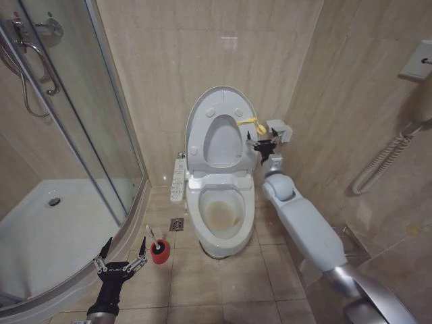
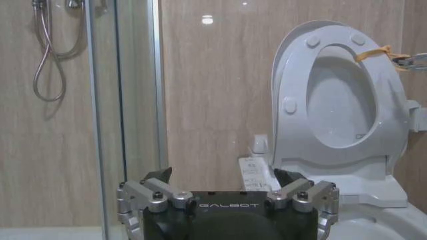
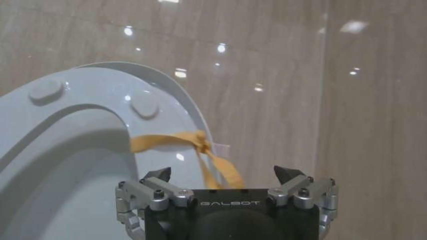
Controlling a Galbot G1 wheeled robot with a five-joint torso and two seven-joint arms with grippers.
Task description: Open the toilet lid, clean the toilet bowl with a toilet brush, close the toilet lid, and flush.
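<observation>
The toilet lid (image 1: pixel 221 143) stands upright against the wall with the ring seat (image 1: pixel 202 128) raised in front of it. A yellow strap (image 1: pixel 251 123) is tied on the seat's right edge. Below them the toilet bowl (image 1: pixel 220 213) lies uncovered, with brownish stains inside. My right gripper (image 1: pixel 262 145) hovers open just beside the raised seat's right edge, below the strap (image 3: pixel 167 142), holding nothing (image 3: pixel 222 175). The toilet brush (image 1: pixel 150 234) stands in its red holder (image 1: pixel 160 252) on the floor left of the bowl. My left gripper (image 1: pixel 121 260) is open, low and left of the brush (image 2: pixel 223 176).
A glass shower enclosure (image 1: pixel 101 135) with a white tray (image 1: pixel 47 236) fills the left side. A control panel (image 1: pixel 179 179) hangs off the toilet's left side, and a floor drain (image 1: pixel 177 224) lies below it. A wall box (image 1: pixel 279 130) and a coiled hose (image 1: pixel 385 158) are on the right wall.
</observation>
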